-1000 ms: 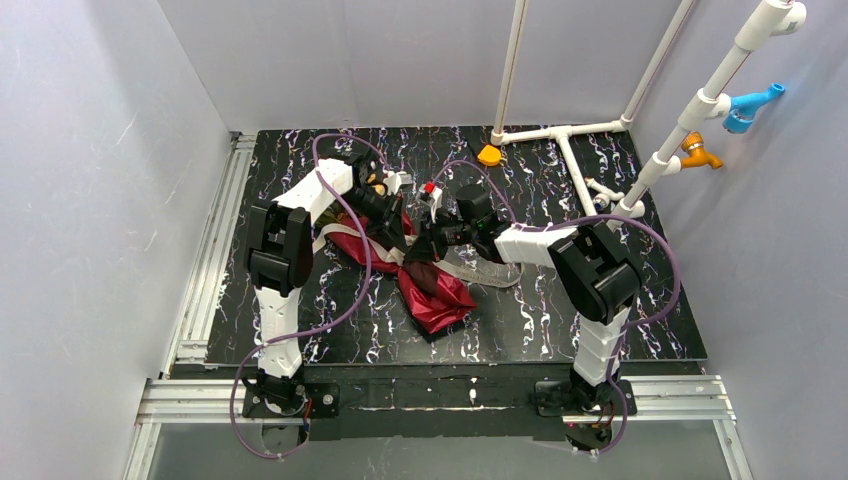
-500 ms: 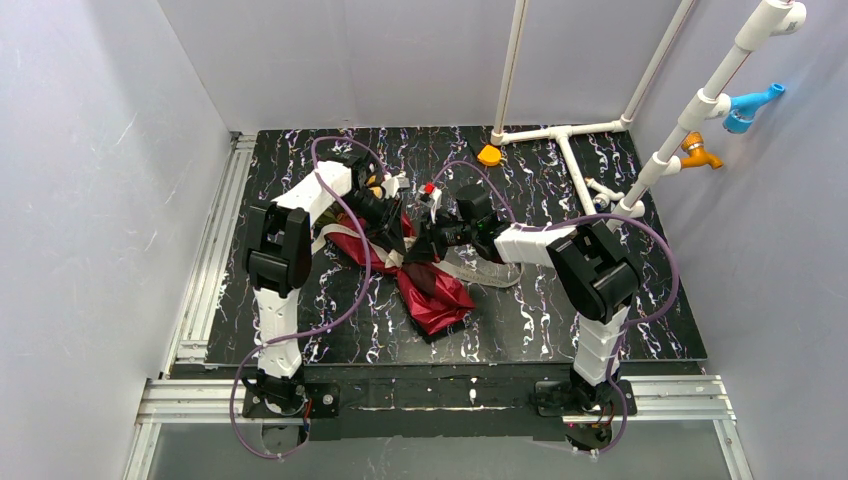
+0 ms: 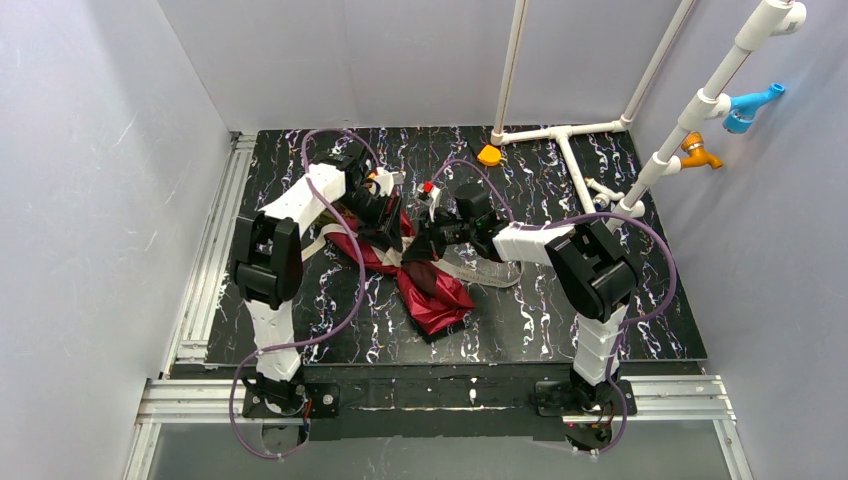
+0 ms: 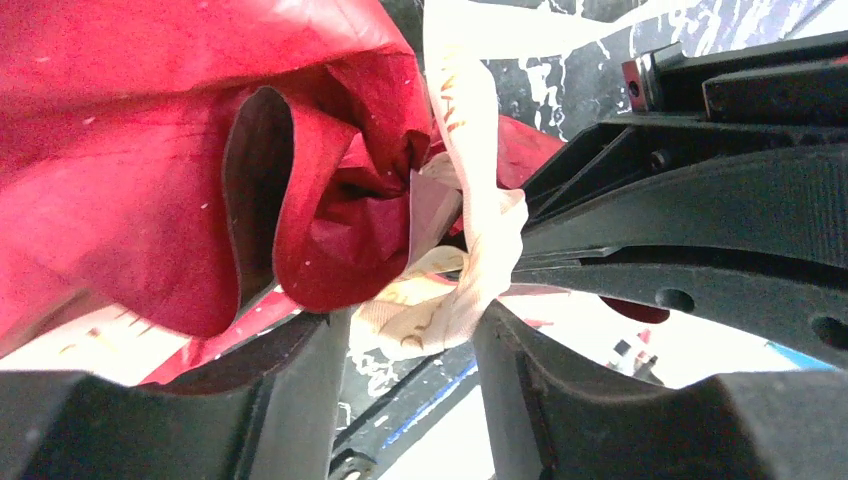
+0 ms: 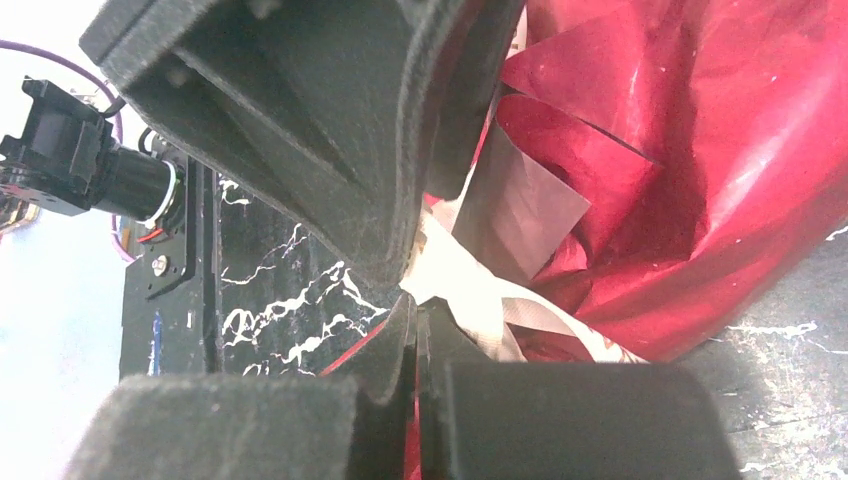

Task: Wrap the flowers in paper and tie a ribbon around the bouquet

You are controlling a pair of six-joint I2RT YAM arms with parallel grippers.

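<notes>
The bouquet lies mid-table as a cone of dark red paper [image 3: 432,292], cinched by the cream ribbon [image 3: 482,272]. The flowers are hidden under the left arm. In the left wrist view the ribbon's bunched knot [image 4: 440,300] sits against folded paper [image 4: 150,170], just beyond my left gripper [image 4: 410,345]. That gripper is open, its fingers [image 4: 285,400] apart on either side of the knot and not pinching it. My right gripper [image 5: 415,318] is shut, with the ribbon [image 5: 455,290] running out from its tips beside the paper [image 5: 700,200]. Both grippers meet over the wrap's waist [image 3: 405,240].
A small orange wedge [image 3: 489,155] lies at the back. White pipes [image 3: 562,135] run across the back right, with blue [image 3: 748,105] and orange [image 3: 700,152] fittings on the right wall. An aluminium rail [image 3: 212,260] borders the table's left edge. Purple cables [image 3: 352,290] loop over the left arm.
My left gripper has opened and let go of the ribbon, and its arm has swung slightly left. The right gripper has closed fully at the knot.
</notes>
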